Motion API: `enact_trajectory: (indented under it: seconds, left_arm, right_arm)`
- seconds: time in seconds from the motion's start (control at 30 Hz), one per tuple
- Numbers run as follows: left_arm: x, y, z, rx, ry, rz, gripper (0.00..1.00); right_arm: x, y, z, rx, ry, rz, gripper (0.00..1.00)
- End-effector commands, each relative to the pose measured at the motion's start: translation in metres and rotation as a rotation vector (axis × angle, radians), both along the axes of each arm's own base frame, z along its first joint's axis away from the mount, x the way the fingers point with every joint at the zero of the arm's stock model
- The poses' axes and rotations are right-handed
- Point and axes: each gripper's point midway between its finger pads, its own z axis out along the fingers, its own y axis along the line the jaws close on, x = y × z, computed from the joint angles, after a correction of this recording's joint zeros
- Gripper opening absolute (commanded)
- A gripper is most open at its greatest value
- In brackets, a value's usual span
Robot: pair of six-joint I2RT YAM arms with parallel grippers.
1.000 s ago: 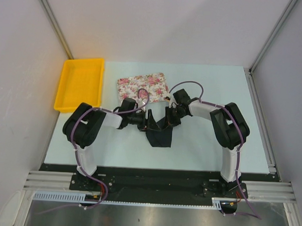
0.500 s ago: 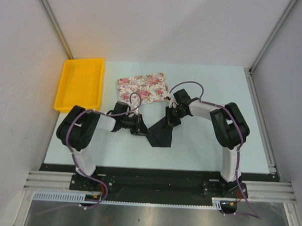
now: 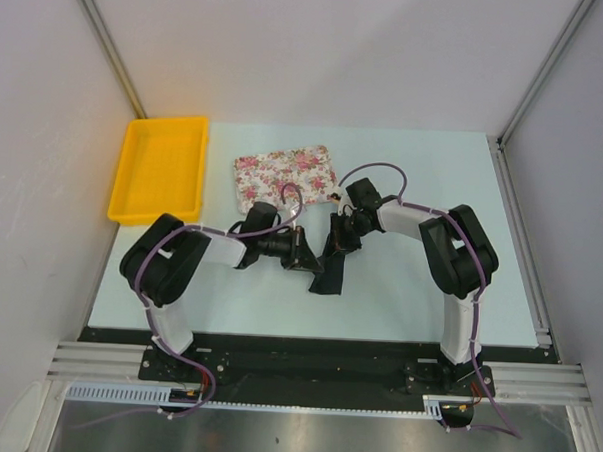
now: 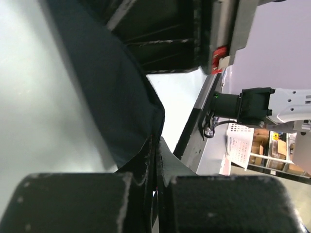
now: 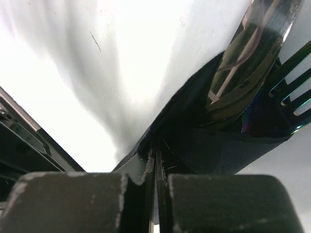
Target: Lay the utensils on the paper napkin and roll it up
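The black paper napkin (image 3: 329, 271) lies folded into a narrow strip at the table's middle, with the right gripper at its far end and the left at its left edge. My left gripper (image 3: 306, 254) is shut, pinching the napkin's (image 4: 112, 92) left edge between its fingertips (image 4: 156, 143). My right gripper (image 3: 339, 244) is shut on the napkin's (image 5: 218, 145) right fold. The utensils sit inside that fold: a shiny handle or blade (image 5: 245, 63) and fork tines (image 5: 291, 82) stick out of it in the right wrist view. From above the utensils are hidden by the napkin and the grippers.
A pink floral tray (image 3: 284, 173) lies just behind the grippers. A yellow bin (image 3: 160, 168) stands at the far left edge of the table. The right arm's base (image 4: 257, 104) shows in the left wrist view beyond the napkin.
My left gripper has shut and swung right with the napkin's left edge, folding it over. The napkin looks narrower now. The right gripper has held its place, shut.
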Motion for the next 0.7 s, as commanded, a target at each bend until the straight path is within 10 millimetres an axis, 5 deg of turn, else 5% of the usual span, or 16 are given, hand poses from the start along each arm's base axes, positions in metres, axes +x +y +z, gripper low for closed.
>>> enact_trajectory:
  seconds: [0.0, 0.37, 0.67]
  left_arm:
    - [0.006, -0.017, 0.004, -0.031, -0.014, 0.003, 0.01]
    - [0.009, -0.007, -0.055, 0.142, 0.098, 0.060, 0.00]
    - [0.006, 0.001, -0.064, 0.200, 0.108, 0.060, 0.00]
  right_arm:
    - [-0.014, -0.017, -0.052, -0.137, 0.027, 0.004, 0.00]
    - [-0.012, -0.008, -0.037, -0.089, 0.025, 0.015, 0.00]
    - [0.006, 0.001, 0.051, 0.202, 0.018, -0.035, 0.10]
